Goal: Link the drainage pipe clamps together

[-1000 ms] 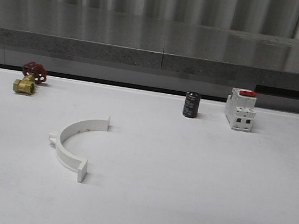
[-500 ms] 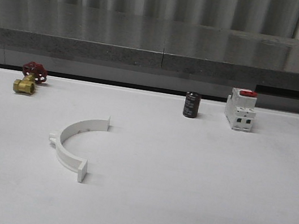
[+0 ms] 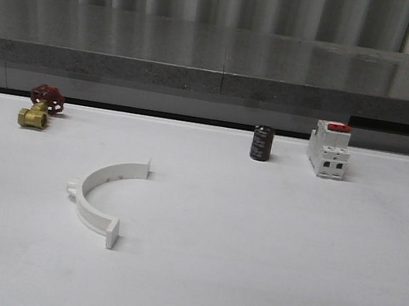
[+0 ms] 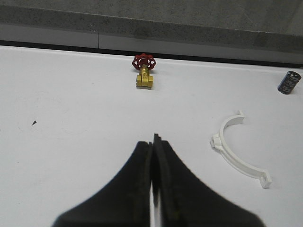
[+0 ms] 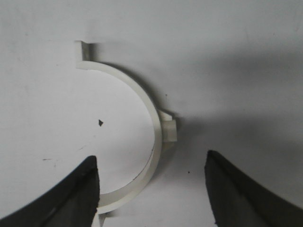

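Right gripper [image 5: 151, 189]: jaws spread wide above a second clamp half [image 5: 142, 142], which lies flat on the white table [image 5: 236, 56] between the two dark fingers [image 5: 71, 194], touching neither. Left gripper [image 4: 152, 156]: fingers pressed together, holding nothing, above bare table. First clamp half [image 3: 99, 197] lies left of centre in the front view — its open side faces right. Far edge, left to right — brass valve with red handwheel [image 3: 39, 108], black capacitor [image 3: 262, 143], white breaker with red top [image 3: 328, 150].
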Available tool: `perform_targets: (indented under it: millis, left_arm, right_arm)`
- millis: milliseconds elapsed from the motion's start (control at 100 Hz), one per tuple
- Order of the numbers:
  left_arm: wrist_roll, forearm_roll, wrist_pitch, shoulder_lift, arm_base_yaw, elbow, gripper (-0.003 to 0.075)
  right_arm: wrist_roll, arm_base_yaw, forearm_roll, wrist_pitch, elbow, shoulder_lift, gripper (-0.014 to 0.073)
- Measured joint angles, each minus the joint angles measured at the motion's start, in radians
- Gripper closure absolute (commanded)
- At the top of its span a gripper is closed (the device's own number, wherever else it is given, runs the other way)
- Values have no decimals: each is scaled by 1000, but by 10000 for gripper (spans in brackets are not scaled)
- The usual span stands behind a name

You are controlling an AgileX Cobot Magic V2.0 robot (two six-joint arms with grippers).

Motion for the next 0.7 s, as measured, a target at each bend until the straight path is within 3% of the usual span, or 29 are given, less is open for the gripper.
perform_targets:
  millis: [530, 700]
  left_arm:
    - [0, 2, 0, 0, 0, 0, 741]
    - [0, 2, 0, 0, 0, 0, 741]
  right_arm:
    - [-44, -2, 0, -48, -2, 162, 109]
    - [-44, -2, 0, -51, -3, 164, 260]
